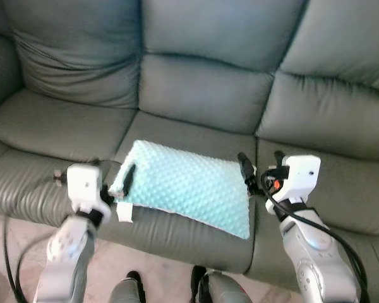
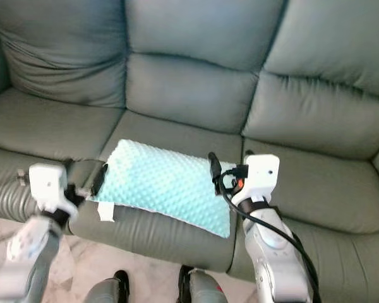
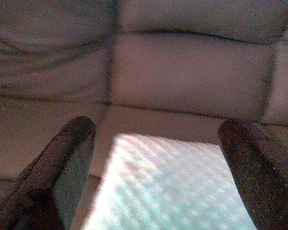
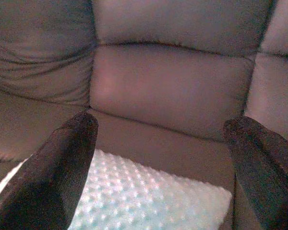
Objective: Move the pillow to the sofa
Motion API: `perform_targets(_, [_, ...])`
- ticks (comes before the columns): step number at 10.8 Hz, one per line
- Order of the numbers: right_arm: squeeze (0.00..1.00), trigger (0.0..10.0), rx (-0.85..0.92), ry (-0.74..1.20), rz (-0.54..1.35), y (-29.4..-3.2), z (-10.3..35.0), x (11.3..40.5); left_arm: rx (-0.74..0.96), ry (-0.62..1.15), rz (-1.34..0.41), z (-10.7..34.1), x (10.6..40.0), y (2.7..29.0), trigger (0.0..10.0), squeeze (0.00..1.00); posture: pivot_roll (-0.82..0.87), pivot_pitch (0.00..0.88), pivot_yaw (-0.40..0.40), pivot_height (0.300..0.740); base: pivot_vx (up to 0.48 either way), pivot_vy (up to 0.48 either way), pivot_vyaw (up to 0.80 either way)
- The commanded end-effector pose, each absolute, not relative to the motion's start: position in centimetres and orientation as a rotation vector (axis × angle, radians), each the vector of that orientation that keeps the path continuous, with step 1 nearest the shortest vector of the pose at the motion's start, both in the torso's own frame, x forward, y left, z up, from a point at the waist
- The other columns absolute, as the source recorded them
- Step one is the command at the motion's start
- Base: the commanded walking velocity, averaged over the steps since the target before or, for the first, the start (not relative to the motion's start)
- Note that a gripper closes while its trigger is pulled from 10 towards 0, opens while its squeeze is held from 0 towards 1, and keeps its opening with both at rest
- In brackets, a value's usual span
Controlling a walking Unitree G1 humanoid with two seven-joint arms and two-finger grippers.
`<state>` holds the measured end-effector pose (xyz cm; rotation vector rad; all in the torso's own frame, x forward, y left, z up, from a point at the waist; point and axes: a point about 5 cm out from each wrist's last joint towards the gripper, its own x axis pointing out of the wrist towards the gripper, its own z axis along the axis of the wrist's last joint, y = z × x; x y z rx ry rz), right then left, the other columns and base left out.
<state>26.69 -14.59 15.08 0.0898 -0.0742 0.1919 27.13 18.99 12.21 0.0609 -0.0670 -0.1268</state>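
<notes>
Left gripper, right gripper both spread, flanking pillow lying on sofa seat.

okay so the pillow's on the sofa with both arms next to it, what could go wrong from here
Two risks, both judgement calls.

1. The pillow lies near the seat's front edge on the sofa, its near corner by the lip. A nudge while the arms pull back could tip it to the floor.

2. The left tool sits at the pillow's left end, the right tool at its right end, both open. A finger could snag the bumpy cover or the white tag and drag it.
</notes>
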Motion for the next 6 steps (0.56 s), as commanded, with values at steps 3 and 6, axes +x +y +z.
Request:
perform_targets(3, [1.0, 10.0, 0.101, -0.079, 0.156, -14.6, 15.0, 26.7, 0.134, -0.113, -0.092, 13.6, 28.5, 20.4, 10.0, 0.0, -0.08, 0.157, -0.041, 0.74, 0.0, 0.0, 0.0])
perform_targets(6, [0.0, 10.0, 0.101, -0.074, 0.143, -14.8, 15.0, 26.7, 0.08, -0.131, -0.093, 14.1, 28.5, 19.8, 10.0, 0.0, -0.08, 0.158, -0.036, 0.74, 0.0, 0.0, 0.0])
